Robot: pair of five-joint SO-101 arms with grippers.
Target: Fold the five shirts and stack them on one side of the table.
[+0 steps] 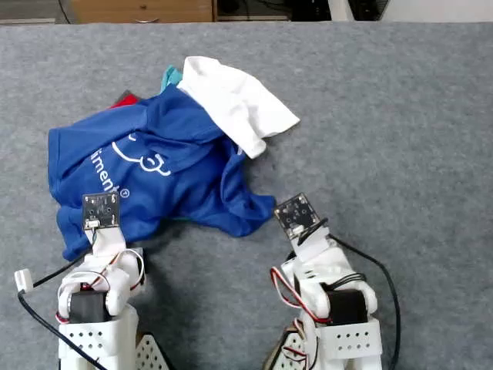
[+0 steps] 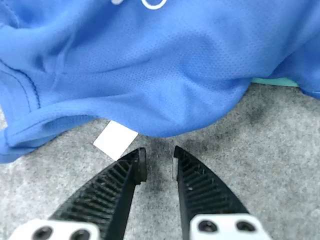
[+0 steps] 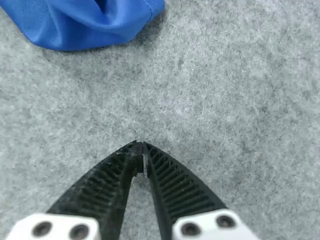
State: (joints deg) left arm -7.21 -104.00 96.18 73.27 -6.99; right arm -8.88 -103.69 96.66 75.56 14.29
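High view: a crumpled blue shirt lies left of centre on the grey worktop, with a white shirt draped over its upper edge. The left jaws are slightly parted and empty, just short of the blue hem. The right jaws are closed on nothing.

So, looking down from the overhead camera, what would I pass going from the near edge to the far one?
Left arm and right arm side by side → blue shirt → white shirt → wooden furniture beyond the table.
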